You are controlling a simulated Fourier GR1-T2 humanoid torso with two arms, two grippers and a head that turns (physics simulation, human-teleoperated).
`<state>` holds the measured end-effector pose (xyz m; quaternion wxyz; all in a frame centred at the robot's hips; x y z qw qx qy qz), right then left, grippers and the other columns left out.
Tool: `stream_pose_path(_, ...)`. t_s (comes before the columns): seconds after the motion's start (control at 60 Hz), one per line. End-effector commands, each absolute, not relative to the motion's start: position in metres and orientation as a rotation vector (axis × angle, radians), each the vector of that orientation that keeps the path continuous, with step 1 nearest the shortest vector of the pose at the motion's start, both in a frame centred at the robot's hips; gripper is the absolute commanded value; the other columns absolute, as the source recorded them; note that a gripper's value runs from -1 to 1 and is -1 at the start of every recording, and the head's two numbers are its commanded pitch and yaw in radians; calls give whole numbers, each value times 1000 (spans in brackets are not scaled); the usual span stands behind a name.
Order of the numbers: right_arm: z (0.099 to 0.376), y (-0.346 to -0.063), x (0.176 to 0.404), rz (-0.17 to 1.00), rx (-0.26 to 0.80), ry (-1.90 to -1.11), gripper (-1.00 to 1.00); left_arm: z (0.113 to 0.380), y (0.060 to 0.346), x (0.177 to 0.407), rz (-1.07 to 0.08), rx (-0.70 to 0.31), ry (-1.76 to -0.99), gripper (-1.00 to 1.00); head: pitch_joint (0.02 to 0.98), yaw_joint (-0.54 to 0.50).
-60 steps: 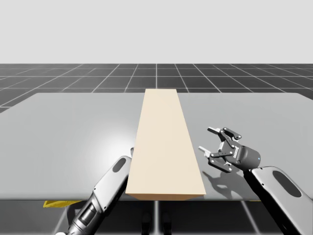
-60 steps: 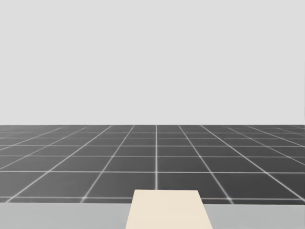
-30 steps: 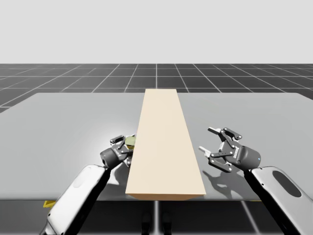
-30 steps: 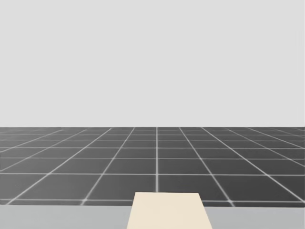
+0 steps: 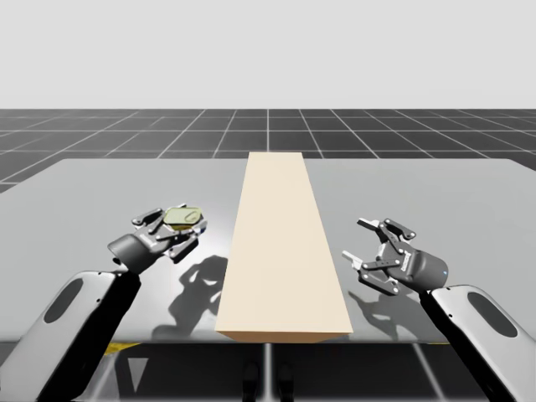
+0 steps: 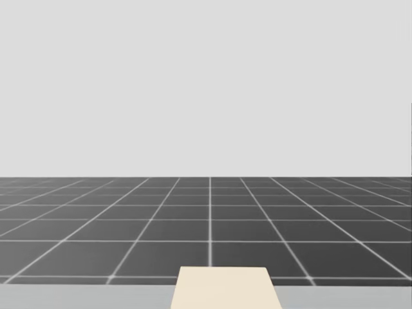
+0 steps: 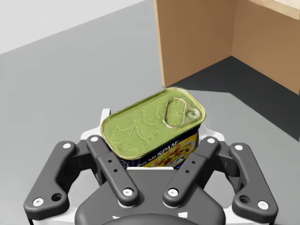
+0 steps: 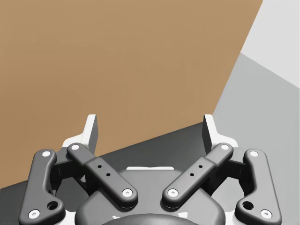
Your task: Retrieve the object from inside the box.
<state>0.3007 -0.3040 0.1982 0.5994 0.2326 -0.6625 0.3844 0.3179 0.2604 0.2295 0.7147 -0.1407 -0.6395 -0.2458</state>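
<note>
The robot's left pincer (image 5: 172, 230) is gripping a flat rectangular can (image 7: 152, 124) with a yellow-green pull-tab lid, its fingers pressing on two opposite sides. The can is sitting outside the box, held above the grey table (image 5: 92, 188) and casting a shadow there. Ahead of that pincer and off to its side, the long tan box (image 5: 285, 243) is lying with its open brown end showing. Past the box, the right pincer (image 5: 356, 240) is hovering with fingers spread wide, gripping nothing, the box's brown wall standing just ahead of it.
</note>
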Motion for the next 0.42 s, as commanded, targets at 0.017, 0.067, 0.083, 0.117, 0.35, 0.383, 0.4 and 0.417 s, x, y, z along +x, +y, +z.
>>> stream_pose_path(0.017, 198, -305, 301, 891, 543, -1532, -1000, 288, 251, 337, -651, -378, -1506, 1000, 66, 12)
stream_pose_path(0.067, 198, -305, 301, 890, 540, -1526, -1000, 302, 249, 342, -653, -379, -1520, 1000, 65, 12)
stream_pose_path(0.083, 198, -305, 301, 891, 539, -1525, -1000, 304, 248, 343, -655, -377, -1523, 1000, 64, 12)
stream_pose_path(0.117, 197, -306, 301, 894, 531, -1522, -1000, 312, 247, 346, -659, -362, -1534, 1000, 64, 10)
stream_pose_path(0.35, 199, -309, 300, 889, 512, -1454, -1000, 372, 235, 363, -689, -312, -1603, 1000, 62, 2)
stream_pose_path(0.383, 199, -309, 300, 889, 508, -1448, -1000, 382, 234, 363, -691, -308, -1617, 1000, 63, -1)
stream_pose_path(0.4, 199, -309, 301, 888, 509, -1445, -1000, 384, 234, 363, -693, -306, -1620, 1000, 63, -2)
stream_pose_path(0.417, 199, -310, 301, 884, 505, -1443, -1000, 388, 233, 363, -695, -297, -1624, 1000, 64, -3)
